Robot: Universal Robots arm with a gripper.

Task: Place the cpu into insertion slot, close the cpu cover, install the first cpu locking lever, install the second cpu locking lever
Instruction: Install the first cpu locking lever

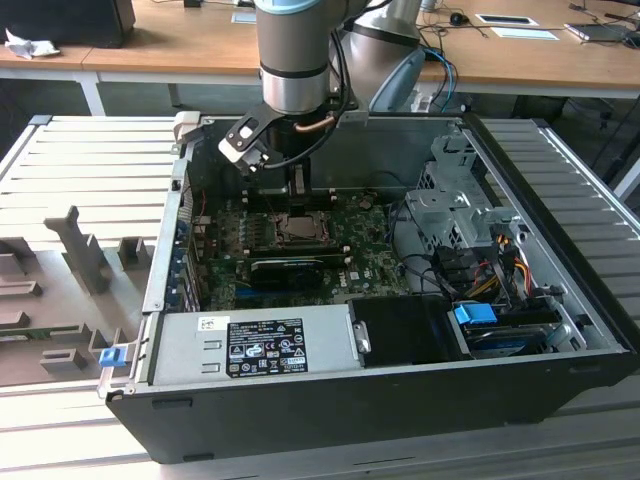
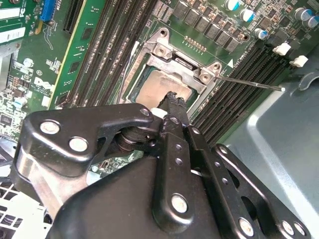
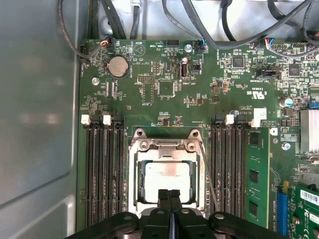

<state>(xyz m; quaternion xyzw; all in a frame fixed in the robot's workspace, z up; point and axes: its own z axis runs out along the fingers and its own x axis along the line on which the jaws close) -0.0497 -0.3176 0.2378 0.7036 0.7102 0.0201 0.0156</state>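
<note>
The cpu (image 3: pixel 167 177) lies flat in the insertion slot (image 3: pixel 133 199), its silver-grey top showing through the window of the cpu cover (image 3: pixel 166 145), which lies down over it. The same chip (image 2: pixel 158 85) and cover (image 2: pixel 172 54) appear in the second wrist view. My gripper (image 3: pixel 169 193) is shut with nothing between its fingers, its tips just above the chip's near edge (image 2: pixel 174 97). One thin locking lever (image 2: pixel 249 83) sticks out sideways from the socket corner, and another runs along the socket's side. In the exterior view the gripper (image 1: pixel 297 195) hangs over the socket (image 1: pixel 298 230).
Black memory slots (image 3: pixel 102 169) flank the socket on both sides, with one green module (image 3: pixel 254 174) fitted. The open computer case (image 1: pixel 560 250) holds a power supply (image 1: pixel 250 345), a drive cage and cables (image 1: pixel 480 260). A grey fixture tray (image 1: pixel 70 270) sits at the exterior view's left.
</note>
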